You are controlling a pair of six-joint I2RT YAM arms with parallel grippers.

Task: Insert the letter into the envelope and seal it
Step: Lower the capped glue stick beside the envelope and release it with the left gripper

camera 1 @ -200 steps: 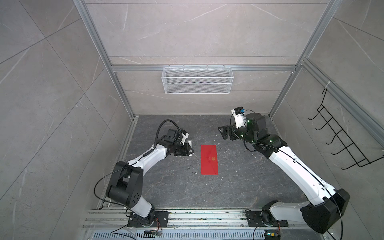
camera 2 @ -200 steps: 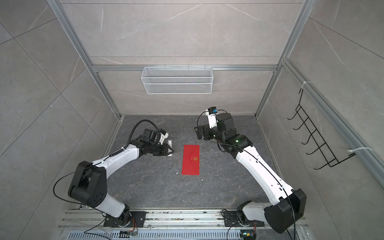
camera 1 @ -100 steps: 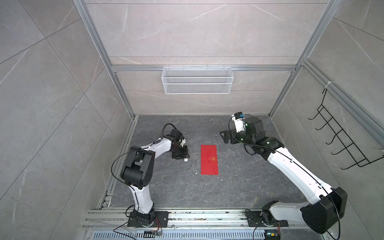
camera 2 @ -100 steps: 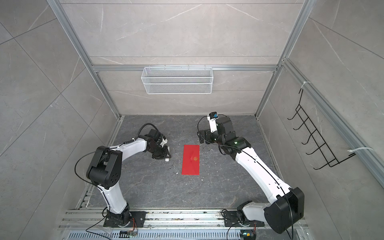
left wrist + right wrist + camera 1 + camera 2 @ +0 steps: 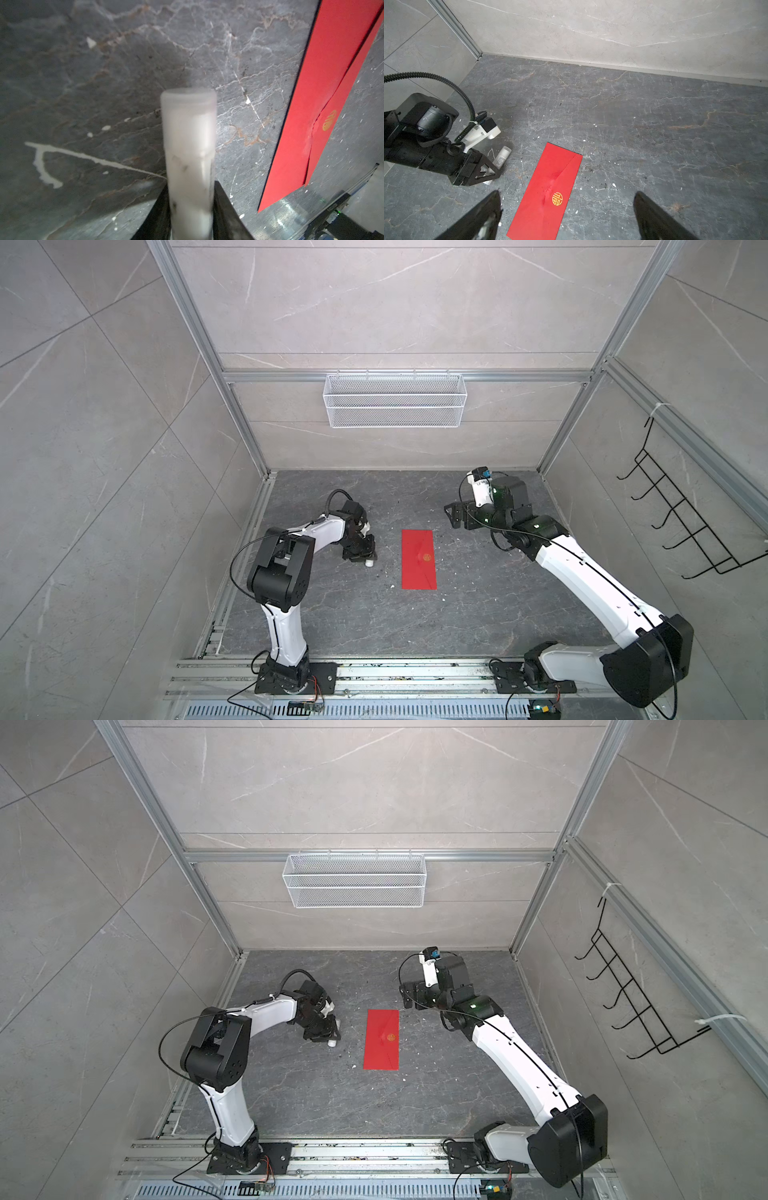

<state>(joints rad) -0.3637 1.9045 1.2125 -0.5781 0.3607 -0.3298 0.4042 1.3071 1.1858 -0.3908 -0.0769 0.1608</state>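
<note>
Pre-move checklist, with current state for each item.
1. Envelope flat on table, flap folded down: ok.
2. Flap stuck shut: cannot tell.
3. Letter inside: cannot tell; no sheet visible anywhere.
4. Glue stick apart from envelope: ok.
5. Left gripper clear of glue stick: not ok; tube lies between its jaws.
6. Right gripper open, empty: ok.

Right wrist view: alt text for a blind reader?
Red envelope, flap closed, gold emblem up, lies on the dark floor in front of the open right gripper. Beside it, the left gripper straddles a white tube on the floor.
</note>
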